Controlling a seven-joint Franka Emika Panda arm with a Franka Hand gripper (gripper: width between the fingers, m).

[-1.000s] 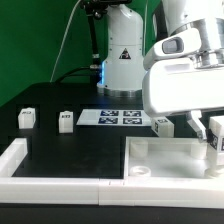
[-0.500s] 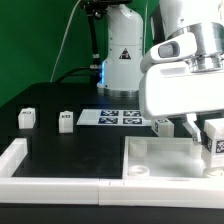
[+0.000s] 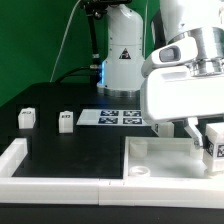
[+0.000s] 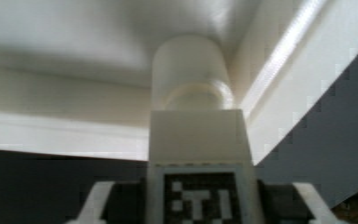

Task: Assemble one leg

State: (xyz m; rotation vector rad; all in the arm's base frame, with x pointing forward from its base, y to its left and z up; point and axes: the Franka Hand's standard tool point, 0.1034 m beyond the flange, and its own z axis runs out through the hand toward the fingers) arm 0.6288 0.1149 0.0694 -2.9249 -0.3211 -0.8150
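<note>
Now the gripper [image 3: 207, 140] is clamped on a leg [image 3: 213, 150] at 4 o'clock in the exterior view, low over the tray [image 3: 150, 165], with its tag facing the camera. In the wrist view the leg [image 4: 201, 130] points toward the tray's inner corner; contact cannot be told. A second leg [image 3: 26, 118] and a third leg [image 3: 66, 122] stand apart at 9 o'clock. The marker board [image 3: 115, 117] lies at 3 o'clock of them.

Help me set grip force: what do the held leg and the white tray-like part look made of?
The leg: seemingly white plastic, smooth and matte, bearing a printed black-and-white tag. The tray-like part: apparently the same white plastic, smooth, with a moulded-looking raised rim.
</note>
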